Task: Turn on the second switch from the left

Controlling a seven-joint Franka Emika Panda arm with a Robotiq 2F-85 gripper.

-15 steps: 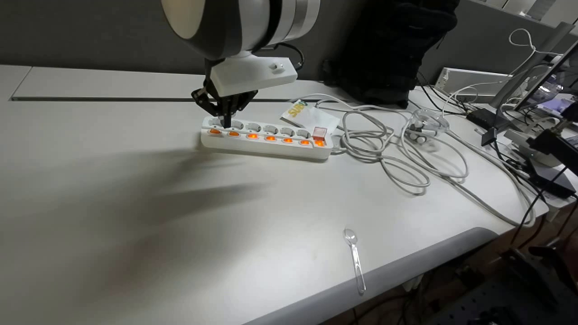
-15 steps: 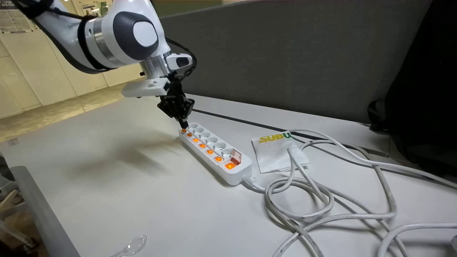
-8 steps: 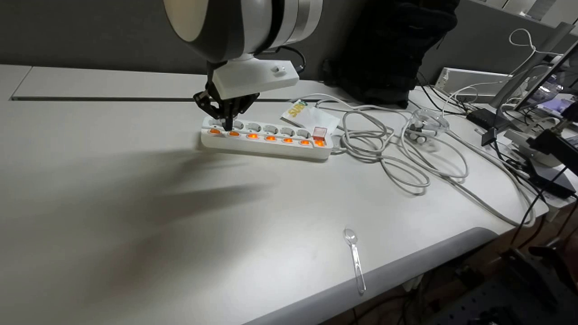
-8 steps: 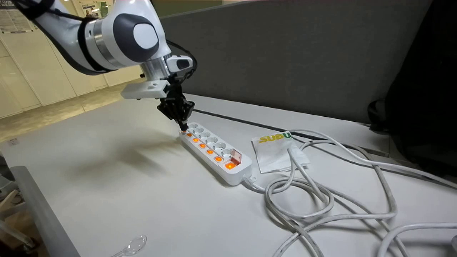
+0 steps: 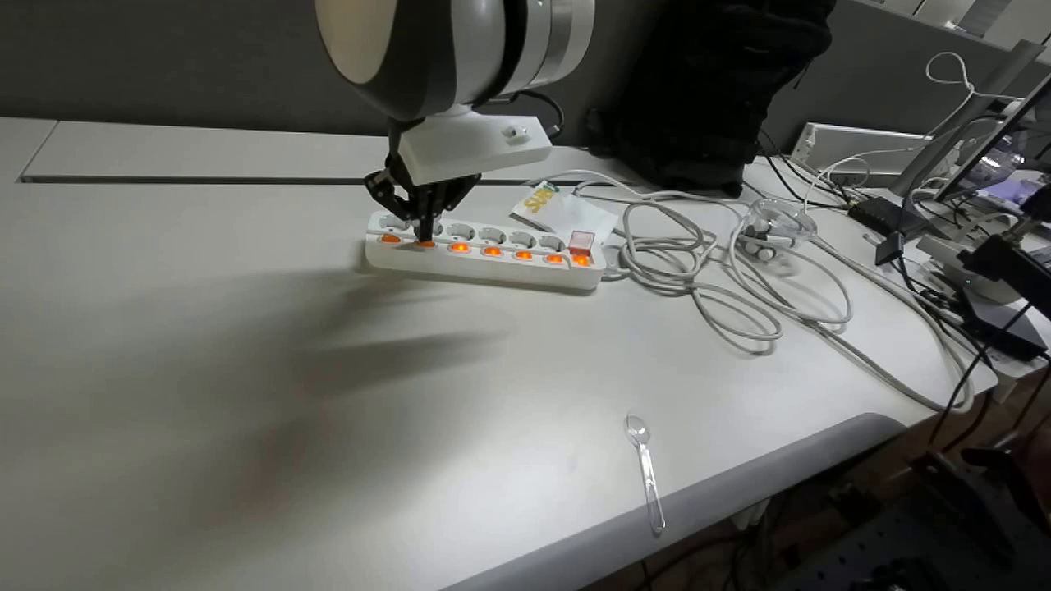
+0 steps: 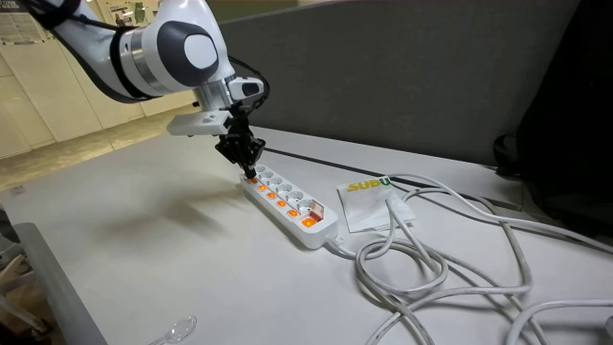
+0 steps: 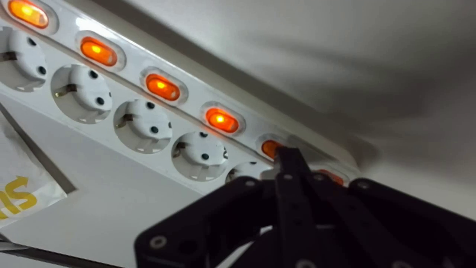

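You're clenching the empty Robotiq gripper (image 7: 292, 156) at wrist-view four o'clock of the second rocker switch (image 7: 269, 148), presumably for prodding

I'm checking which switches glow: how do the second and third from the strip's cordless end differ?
In the wrist view, what shows of the second switch is dull orange; the third switch glows with a bright spot. The pincer partly hides the second switch; the third switch shows whole. Both are orange, in one row.
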